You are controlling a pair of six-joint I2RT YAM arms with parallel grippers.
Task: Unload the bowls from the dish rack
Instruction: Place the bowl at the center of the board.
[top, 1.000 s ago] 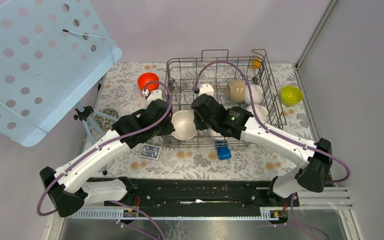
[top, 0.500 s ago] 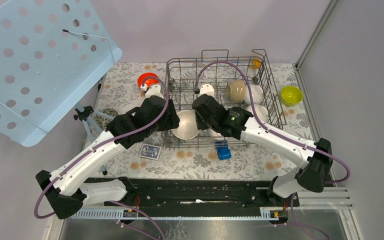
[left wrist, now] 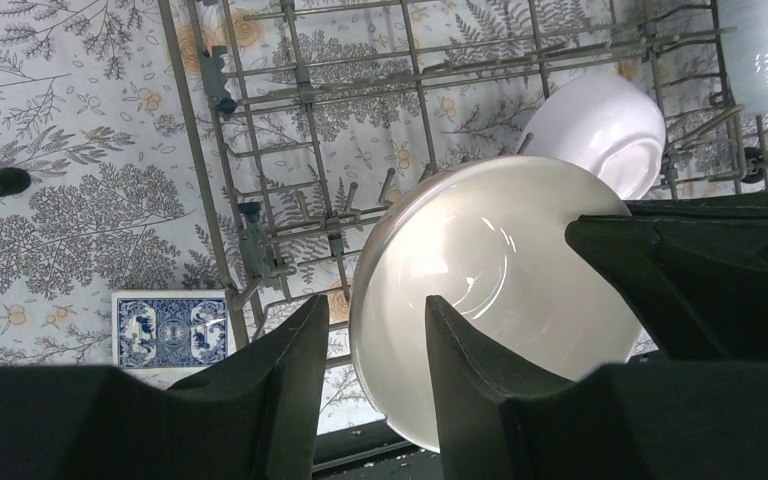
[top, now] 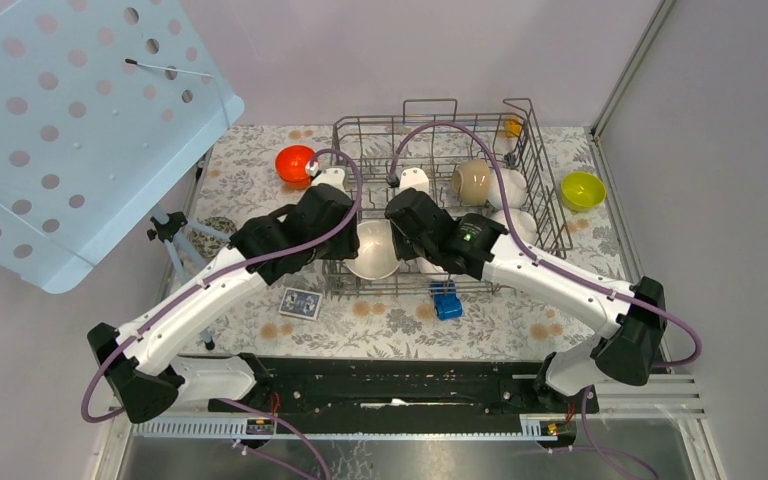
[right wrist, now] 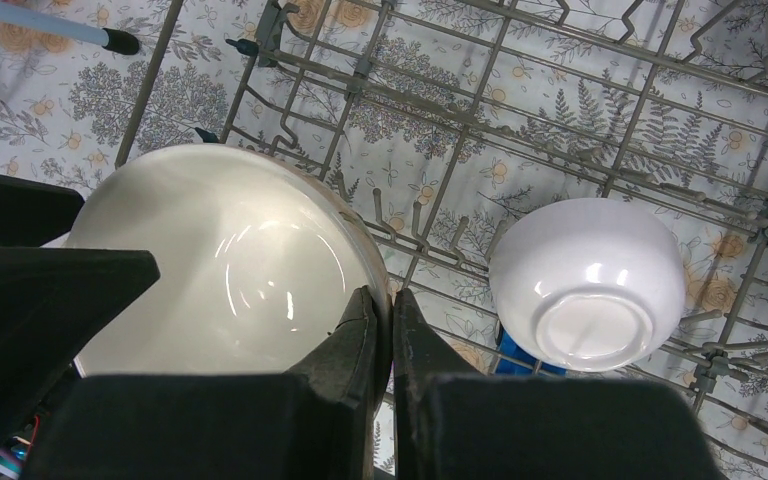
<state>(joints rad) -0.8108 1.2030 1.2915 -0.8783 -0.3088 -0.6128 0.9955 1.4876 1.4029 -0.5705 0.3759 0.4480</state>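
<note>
A large pale beige bowl [top: 370,250] is held tilted in the air above the front of the grey wire dish rack [top: 430,120]. My right gripper [right wrist: 382,297] is shut on this bowl's [right wrist: 220,270] right rim. My left gripper [left wrist: 375,310] is open and straddles the left rim of the same bowl [left wrist: 500,290], one finger inside and one outside with a gap. In the rack are a beige bowl [top: 472,182] and an upside-down white bowl [right wrist: 588,285]. An orange-red bowl [top: 295,162] sits on the table left of the rack and a yellow-green bowl [top: 582,190] to its right.
A blue toy car [top: 446,300] and a blue patterned card box [top: 301,302] lie just in front of the rack. A speckled ball [top: 218,232] and a small tripod stand at the left. A light-blue perforated panel [top: 70,130] overhangs the far left.
My left gripper has opened over the pale bowl's left rim. The right gripper has kept its hold on the bowl without moving.
</note>
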